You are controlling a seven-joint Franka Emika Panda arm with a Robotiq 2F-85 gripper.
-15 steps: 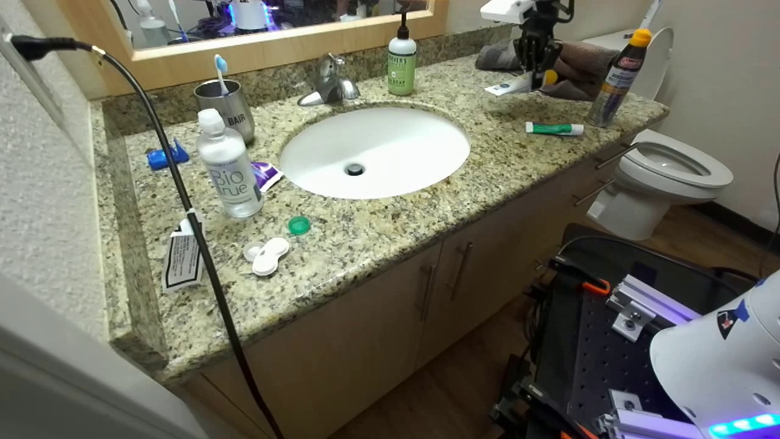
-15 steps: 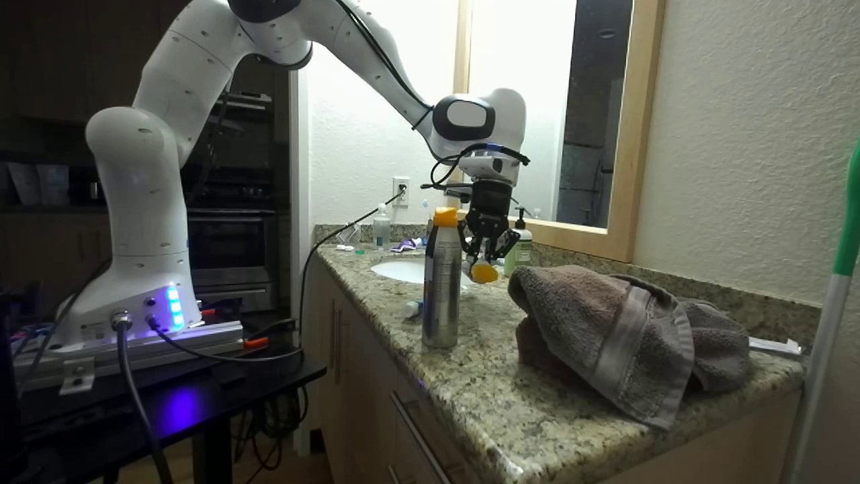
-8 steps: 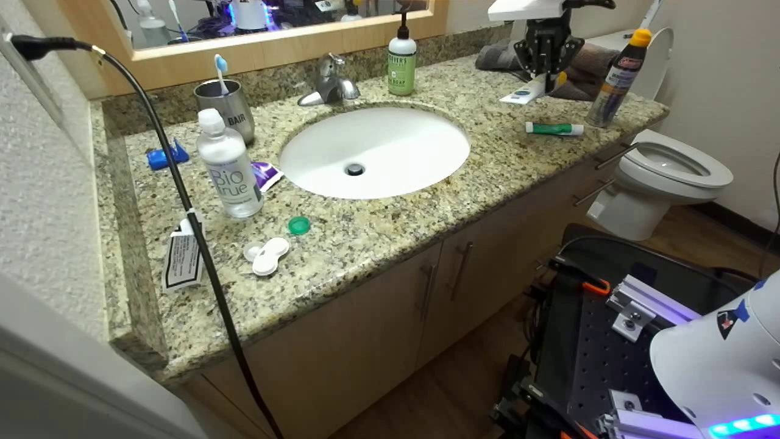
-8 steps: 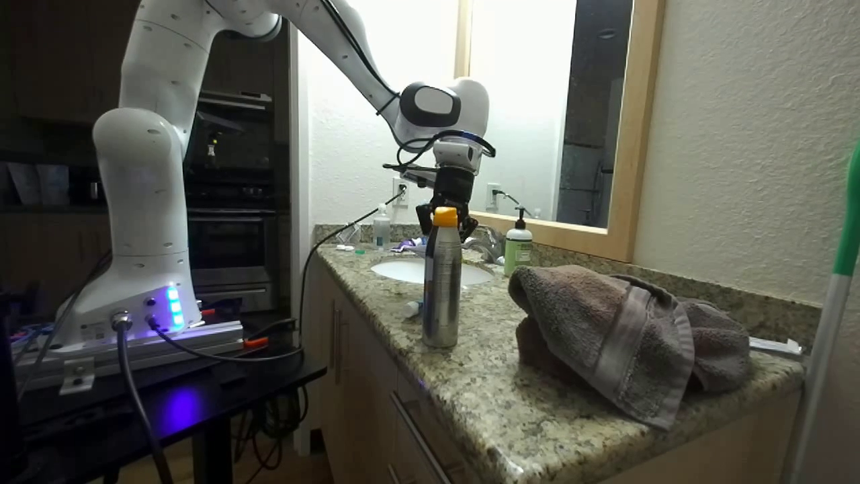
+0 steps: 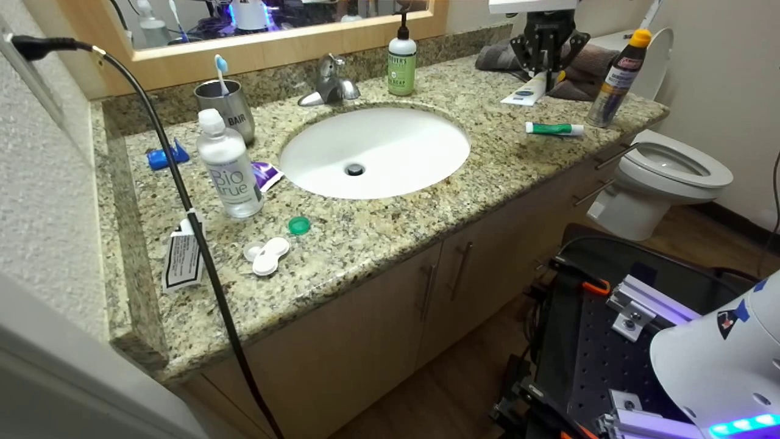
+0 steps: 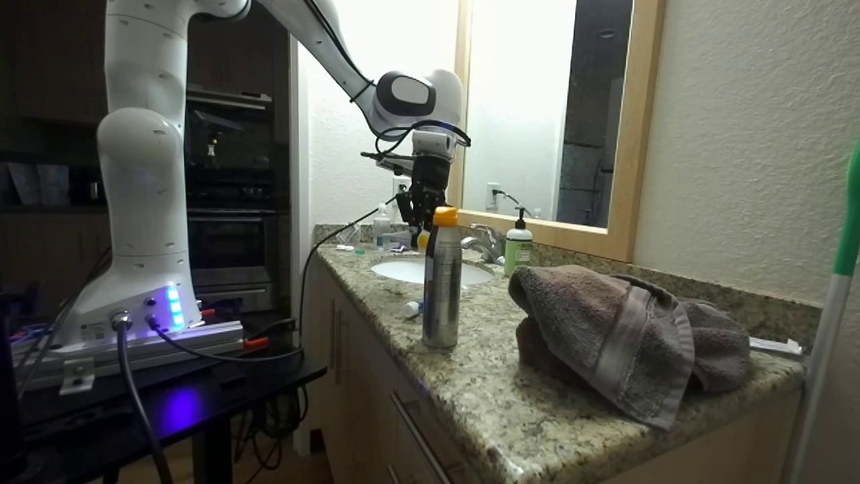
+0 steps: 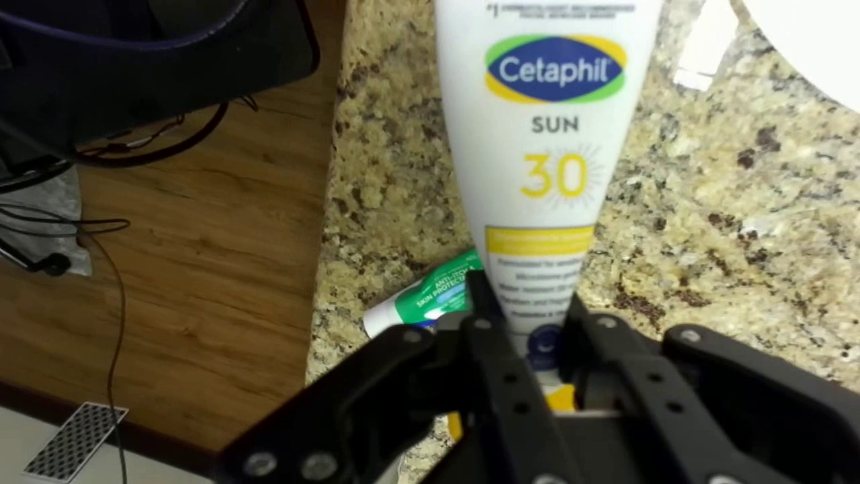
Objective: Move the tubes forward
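While our pincer (image 7: pixel 529 309) grips the wht Cetaphil tube (image 7: pixel 547 148), we see the grn tube (image 7: pixel 433 294) on the surface (image 5: pixel 365 231).

The white tube (image 7: pixel 545 154) has a yellow band, the green tube (image 5: pixel 554 128) white ends.

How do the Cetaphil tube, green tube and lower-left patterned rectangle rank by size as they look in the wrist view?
1. Cetaphil tube, by far, though cut off
2. Green tube, partly hidden
3. Patterned rectangle
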